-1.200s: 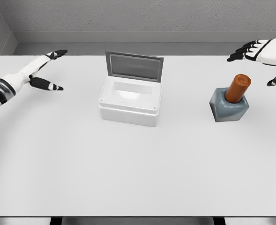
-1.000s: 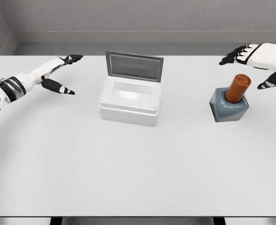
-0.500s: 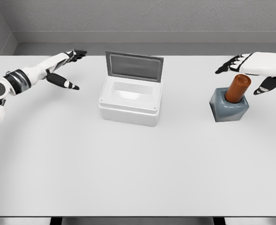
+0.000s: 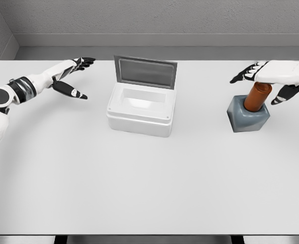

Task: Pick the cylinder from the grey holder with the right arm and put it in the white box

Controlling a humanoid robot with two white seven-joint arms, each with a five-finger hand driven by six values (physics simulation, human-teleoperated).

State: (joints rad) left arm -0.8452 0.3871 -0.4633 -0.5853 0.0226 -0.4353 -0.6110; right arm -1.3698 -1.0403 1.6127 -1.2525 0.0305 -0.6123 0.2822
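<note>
An orange-brown cylinder (image 4: 255, 97) stands tilted in the grey holder (image 4: 247, 117) at the right of the table. My right hand (image 4: 263, 79) hovers just over the cylinder's top, palm down, fingers spread and open, thumb hanging to the cylinder's right. The top of the cylinder is partly hidden under the palm. The white box (image 4: 141, 108) stands in the middle with its lid raised at the back and its inside bare. Left of the box, my left hand (image 4: 74, 73) is held open above the table.
The white table (image 4: 149, 183) spreads wide in front of the box and holder. A grey wall runs along the table's far edge.
My right hand has moved left and down until it covers the cylinder's top. My left hand drifted right toward the box, then settled slightly lower.
</note>
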